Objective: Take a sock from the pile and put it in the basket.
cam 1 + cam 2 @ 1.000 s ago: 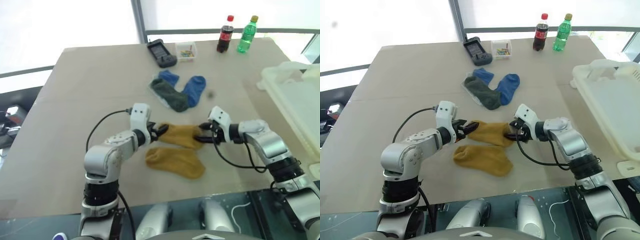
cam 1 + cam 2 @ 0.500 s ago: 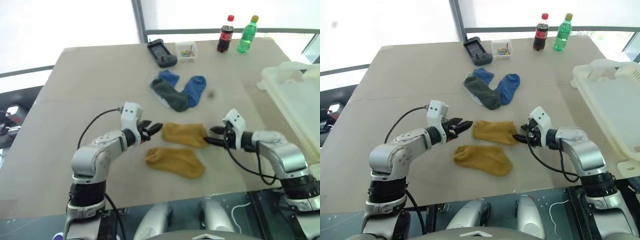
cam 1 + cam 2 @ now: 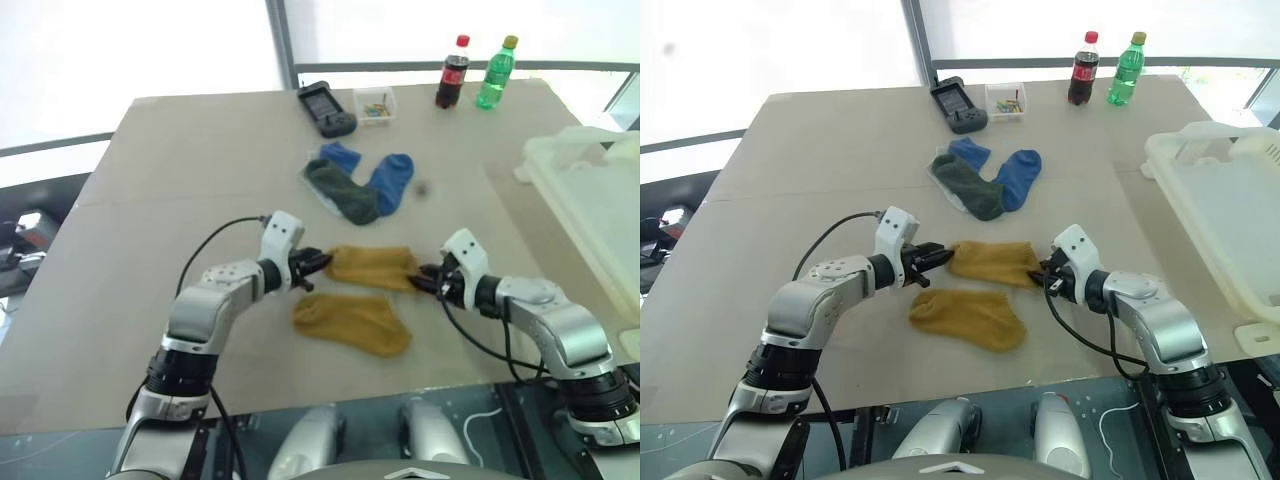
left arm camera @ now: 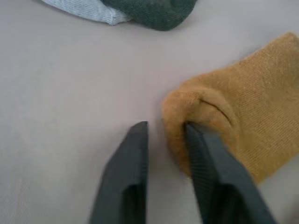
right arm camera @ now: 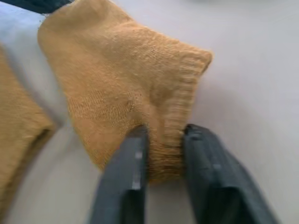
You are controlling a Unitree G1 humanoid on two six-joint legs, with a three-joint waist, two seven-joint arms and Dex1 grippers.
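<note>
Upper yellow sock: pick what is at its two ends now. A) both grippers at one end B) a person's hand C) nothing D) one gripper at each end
D: the left gripper is at one end of the upper yellow sock, and the right gripper pinches its cuff.

Two mustard socks (image 3: 988, 262), two blue socks (image 3: 1018, 175), one dark green sock (image 3: 966, 185), two bottles (image 3: 1081, 68), one basket (image 3: 1220, 215)

Ribbed knit mustard sock (image 5: 117, 79)
</note>
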